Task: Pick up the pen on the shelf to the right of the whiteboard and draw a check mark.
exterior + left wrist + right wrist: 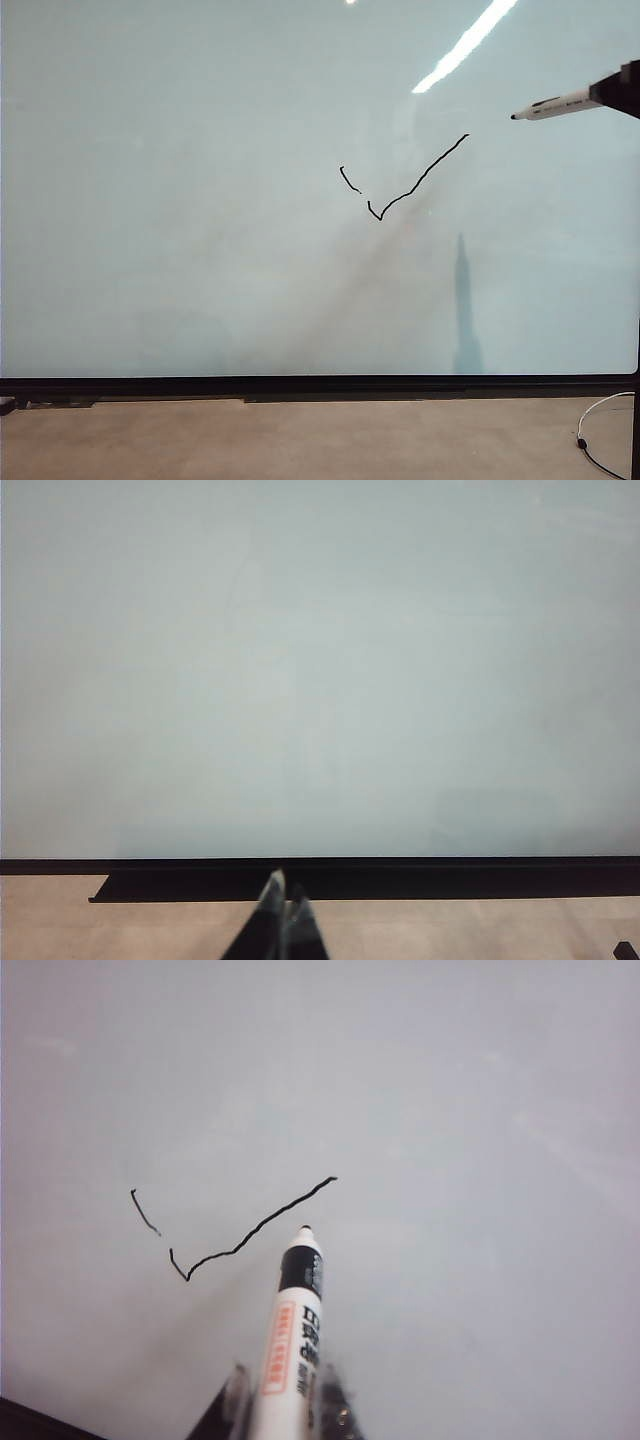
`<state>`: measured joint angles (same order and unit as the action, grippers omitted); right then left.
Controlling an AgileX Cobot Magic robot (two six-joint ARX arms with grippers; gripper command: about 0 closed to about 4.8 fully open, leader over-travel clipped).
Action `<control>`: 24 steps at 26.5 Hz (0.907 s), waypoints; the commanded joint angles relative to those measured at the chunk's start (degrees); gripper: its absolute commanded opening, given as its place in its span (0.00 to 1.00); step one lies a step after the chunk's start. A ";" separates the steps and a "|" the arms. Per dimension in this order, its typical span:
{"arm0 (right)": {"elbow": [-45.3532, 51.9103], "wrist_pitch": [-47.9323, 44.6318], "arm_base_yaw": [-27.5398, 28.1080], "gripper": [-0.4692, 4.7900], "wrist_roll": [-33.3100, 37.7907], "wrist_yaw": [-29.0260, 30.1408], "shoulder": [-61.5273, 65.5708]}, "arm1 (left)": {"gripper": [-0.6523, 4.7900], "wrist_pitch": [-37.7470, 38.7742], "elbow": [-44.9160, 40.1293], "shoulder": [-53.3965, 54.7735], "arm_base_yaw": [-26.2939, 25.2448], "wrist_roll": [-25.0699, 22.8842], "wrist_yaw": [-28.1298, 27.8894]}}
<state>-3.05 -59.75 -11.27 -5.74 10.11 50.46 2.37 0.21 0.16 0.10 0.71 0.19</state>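
The whiteboard point(200, 200) fills most of the exterior view, pale and glossy with a thin black frame. A black check mark point(415, 185) is drawn near its middle, its short stroke broken by a gap. At the far right edge, my right gripper point(615, 92) is shut on the white pen point(555, 105), whose dark tip points left, off the board, up and right of the mark. The right wrist view shows the pen point(295, 1330) between the fingers point(335, 1400), its tip just below the upper end of the check mark's long stroke. My left gripper point(283, 900) is shut, empty, low before the board's bottom frame. The shelf is out of view.
A tan floor strip point(300, 440) lies below the board's black bottom frame point(320, 386). A white and black cable point(600, 425) loops at the lower right corner. A ceiling light glare point(465, 45) streaks across the board's upper right.
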 commanded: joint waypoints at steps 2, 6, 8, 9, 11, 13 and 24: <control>2.19 3.26 -0.02 0.08 -0.39 -0.98 -5.11 | 0.11 -0.72 0.15 0.02 0.00 -0.26 0.00; 2.49 6.19 -0.02 0.08 -0.55 -1.09 -7.87 | 0.11 -0.72 0.17 0.02 0.00 -0.26 0.02; 2.49 7.96 -0.02 0.08 -0.72 -1.09 -9.25 | 0.11 -0.72 0.17 0.02 0.00 -0.26 0.02; 2.49 8.83 -0.02 0.08 -0.76 -1.09 -9.84 | 0.11 -0.72 0.15 0.02 0.00 -0.26 0.00; 2.51 11.06 -0.02 0.08 -0.81 -1.09 -11.43 | 0.11 -0.72 0.17 0.02 0.00 -0.26 0.02; 2.60 13.14 -0.02 0.08 -0.85 -1.09 -13.20 | 0.11 -0.72 0.17 0.02 0.00 -0.26 0.02; 3.02 26.77 0.02 0.08 -2.01 -2.60 -25.66 | 0.11 -0.72 0.17 0.02 0.00 -0.26 0.02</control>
<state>0.16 -34.30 -11.27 -7.33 8.01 26.02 2.37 0.21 0.14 0.10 0.69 0.19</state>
